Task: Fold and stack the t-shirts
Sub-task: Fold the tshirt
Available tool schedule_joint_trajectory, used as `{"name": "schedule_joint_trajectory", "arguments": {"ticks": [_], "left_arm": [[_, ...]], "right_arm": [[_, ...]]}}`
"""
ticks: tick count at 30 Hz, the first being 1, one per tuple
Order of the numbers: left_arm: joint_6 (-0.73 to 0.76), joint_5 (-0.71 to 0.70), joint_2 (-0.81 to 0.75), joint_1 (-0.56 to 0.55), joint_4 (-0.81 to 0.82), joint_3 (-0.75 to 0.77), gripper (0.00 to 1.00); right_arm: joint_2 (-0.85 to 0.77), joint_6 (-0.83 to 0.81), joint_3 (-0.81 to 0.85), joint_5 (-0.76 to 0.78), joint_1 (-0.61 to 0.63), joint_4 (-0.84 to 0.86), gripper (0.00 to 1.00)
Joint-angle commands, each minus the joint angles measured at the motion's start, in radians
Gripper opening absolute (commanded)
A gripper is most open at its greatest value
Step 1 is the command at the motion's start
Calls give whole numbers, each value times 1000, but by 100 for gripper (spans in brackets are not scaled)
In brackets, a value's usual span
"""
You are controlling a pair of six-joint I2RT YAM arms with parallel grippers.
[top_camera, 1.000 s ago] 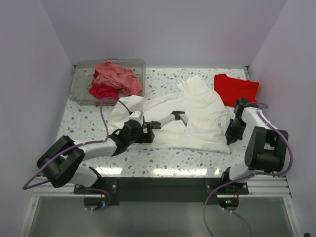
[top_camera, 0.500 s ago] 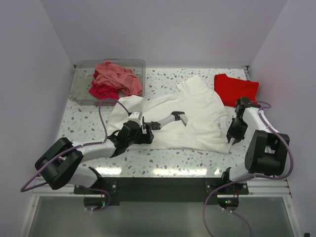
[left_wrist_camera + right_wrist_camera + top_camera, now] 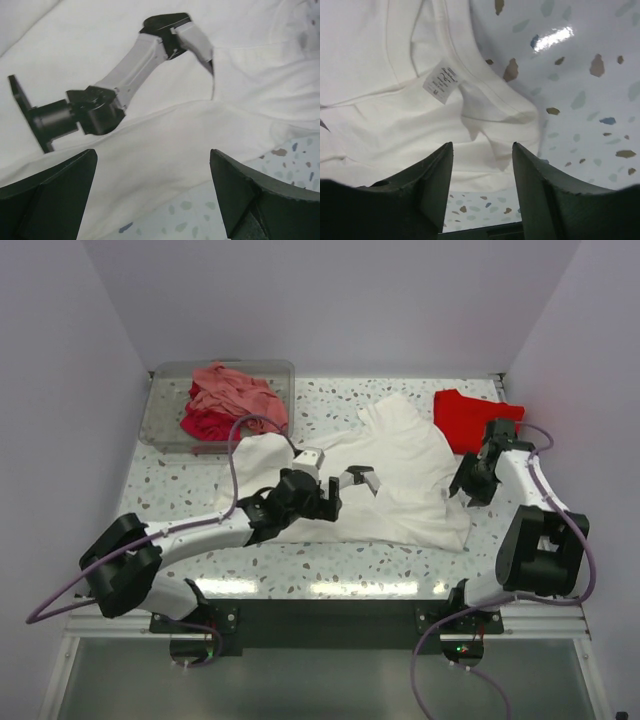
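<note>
A white t-shirt (image 3: pixel 410 455) lies spread and creased across the middle of the table. Its collar and label (image 3: pixel 440 80) show in the right wrist view. A bright red t-shirt (image 3: pixel 478 418) lies folded at the back right. My left gripper (image 3: pixel 335 496) hovers wide open over the white shirt's near part (image 3: pixel 165 135), holding nothing (image 3: pixel 152 160). My right gripper (image 3: pixel 466 486) is open just above the shirt's right edge (image 3: pixel 481 150), with no cloth between its fingers.
A clear bin (image 3: pixel 165 415) at the back left holds crumpled salmon-pink (image 3: pixel 235 390) and crimson (image 3: pixel 205 425) shirts. A grey-and-black jointed robot arm is printed on the white shirt ahead of my left gripper (image 3: pixel 135 65). Speckled tabletop (image 3: pixel 330 555) shows along the near edge.
My right gripper has opened, let go of the white shirt's right edge and drawn back toward the far side. My left arm has reached farther right over the shirt, still open.
</note>
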Motion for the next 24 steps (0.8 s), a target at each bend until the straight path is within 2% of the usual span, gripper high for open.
{"name": "schedule_joint_trajectory", "arguments": {"ticks": [1, 5, 11, 19, 24], "left_arm": [[37, -17, 75, -79, 28, 97, 100], [48, 12, 192, -195, 71, 200, 100], [39, 67, 384, -289, 108, 354, 100], [33, 95, 503, -312, 148, 421, 100], [28, 98, 522, -314, 157, 390, 100]], "right_arm": [[86, -26, 16, -108, 0, 114, 52], [148, -40, 5, -140, 1, 195, 47], [221, -34, -16, -211, 0, 266, 44], [252, -31, -35, -225, 1, 267, 41], [251, -25, -50, -272, 0, 278, 33]]}}
